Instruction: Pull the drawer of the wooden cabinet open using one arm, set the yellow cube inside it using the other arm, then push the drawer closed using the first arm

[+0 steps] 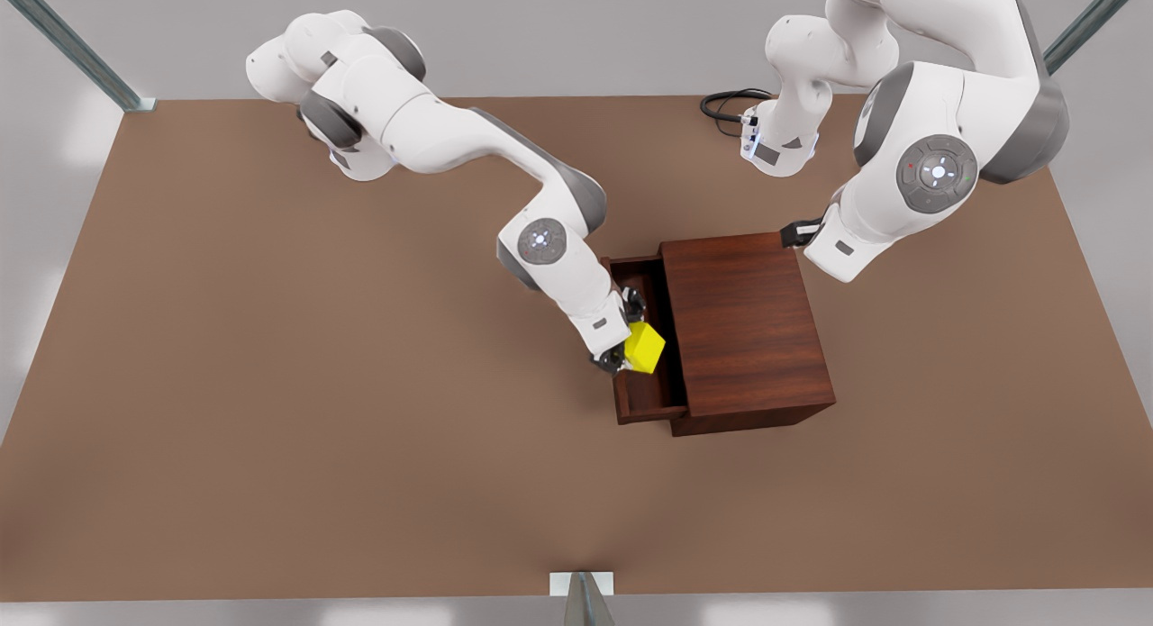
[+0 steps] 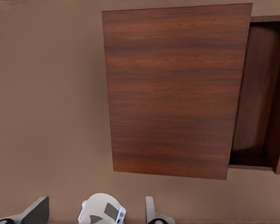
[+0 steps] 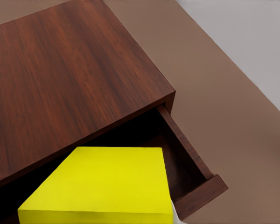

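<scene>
Two arms were at work over the brown worktop (image 1: 270, 410). Right tool (image 1: 628, 331) was clamped on the yellow cube (image 1: 645, 347), holding it above the open drawer (image 1: 641, 374), which stuck out of the wooden cabinet (image 1: 743, 324) on the side facing the front view's left. Cube looked tilted in the grasp, one corner pointing toward the cabinet body. From the right wrist view the yellow cube (image 3: 102, 184) hung over the dark drawer cavity (image 3: 177, 158), close beside the cabinet top's overhanging edge.

Risks, as judged: a tilted cube let go from here could land on a corner, bounce, or catch the drawer's front panel or side wall and tumble onto the worktop. If lowered skewed, cube or fingers might strike the cabinet's front edge; the drawer was shallow and only part way out, so the slot was narrow. A knock could nudge the drawer back in.

Left tool (image 1: 798, 233) waited beyond the cabinet's rear corner, toward the worktop's far edge; could not tell how its fingers stood. Its wrist view looked down on the cabinet top (image 2: 177, 93) and the drawer (image 2: 259, 93). It would need to travel round the cabinet to reach the drawer front for closing, with the right arm currently occupying that side.

A black cable (image 1: 725, 104) lay coiled near the far edge, well apart from the cabinet.
</scene>
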Controlling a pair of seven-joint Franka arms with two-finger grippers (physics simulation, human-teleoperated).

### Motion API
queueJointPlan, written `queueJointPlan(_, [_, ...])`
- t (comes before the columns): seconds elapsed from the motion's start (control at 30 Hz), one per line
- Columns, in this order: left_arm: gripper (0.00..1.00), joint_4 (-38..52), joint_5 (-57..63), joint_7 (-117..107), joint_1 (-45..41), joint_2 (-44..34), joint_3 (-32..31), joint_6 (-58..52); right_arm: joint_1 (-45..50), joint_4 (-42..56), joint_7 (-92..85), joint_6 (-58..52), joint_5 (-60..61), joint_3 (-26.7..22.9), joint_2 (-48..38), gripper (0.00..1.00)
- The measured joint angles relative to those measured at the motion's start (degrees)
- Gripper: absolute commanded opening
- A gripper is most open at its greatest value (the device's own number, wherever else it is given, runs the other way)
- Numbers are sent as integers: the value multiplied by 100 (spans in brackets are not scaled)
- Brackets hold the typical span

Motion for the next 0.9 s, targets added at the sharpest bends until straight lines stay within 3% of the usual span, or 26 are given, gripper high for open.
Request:
queueJointPlan(0.33, [100, 0, 0, 397, 9, 8, 0, 2, 150, -354, -295, 248, -28, -4, 6, 64])
queueJointPlan(0.37, [100, 0, 0, 426, 9, 8, 0, 2, 158, -377, -318, 257, -37, -5, 7, 71])
queueJointPlan(0.4, [100, 0, 0, 453, 9, 8, 0, 2, 167, -387, -327, 265, -60, -3, 9, 100])
queueJointPlan(0.7, [100, 0, 3, 643, 0, 42, 0, 9, -91, -389, -383, 253, -86, 46, -172, 100])
queueJointPlan(0.73, [95, 1, 3, 658, -3, 43, 0, 10, -381, -400, -396, 114, -86, 104, -385, 100])
queueJointPlan(0.77, [35, 16, 3, 672, -9, 43, 0, 6, -746, -424, -407, -158, -109, 94, -658, 100])
queueJointPlan(0.8, [21, 25, -16, 688, -16, 40, -1, -4, -1103, -441, -411, -569, -189, -102, -849, 100])
queueJointPlan(0.87, [21, 210, -136, 665, -15, 254, -32, -9, -1490, -414, -414, -1528, -436, -982, -1063, 100])
queueJointPlan(0.9, [21, 776, -179, 540, -175, 782, -127, -4, -1572, -412, -374, -2031, -513, -1566, -1235, 100])
